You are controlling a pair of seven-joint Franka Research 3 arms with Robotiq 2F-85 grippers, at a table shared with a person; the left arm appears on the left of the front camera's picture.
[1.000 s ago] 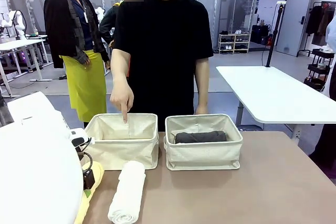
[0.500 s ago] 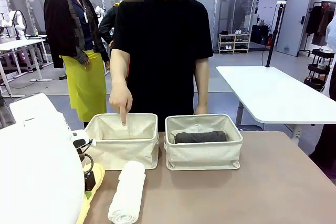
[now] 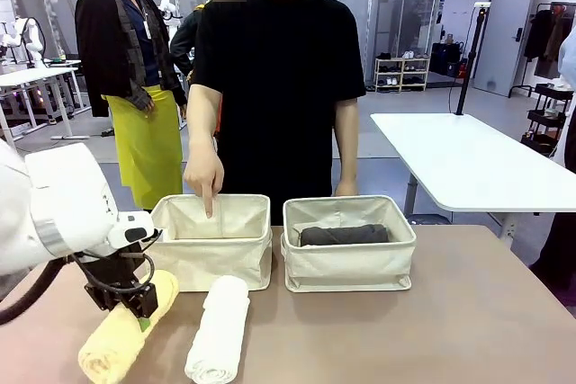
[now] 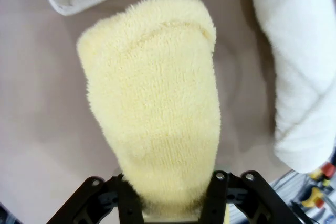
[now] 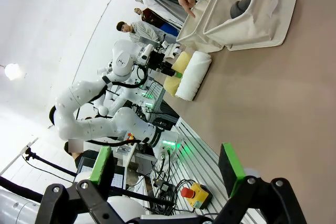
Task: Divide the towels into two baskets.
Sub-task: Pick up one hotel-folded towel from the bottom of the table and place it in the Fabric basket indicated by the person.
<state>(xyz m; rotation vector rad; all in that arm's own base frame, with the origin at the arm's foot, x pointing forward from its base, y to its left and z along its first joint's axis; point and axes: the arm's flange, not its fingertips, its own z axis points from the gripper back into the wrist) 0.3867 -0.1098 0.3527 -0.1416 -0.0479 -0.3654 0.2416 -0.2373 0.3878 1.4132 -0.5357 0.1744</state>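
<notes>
Front view: clamping the yellow towel in the left gripper beside the white towel on the table, right gripper spread and empty, with just the grey towel binned in the right basket and the left basket yet to fill.

The front view looks across the desk from the robot's side, the white towel near and low in frame, a person beyond it. The left wrist view hangs close over the desk, facing down past the left hand at the pale yellow towel just beside the white one. The right wrist view, rolled sideways, looks from well to the right of the white towel, which all three share
</notes>
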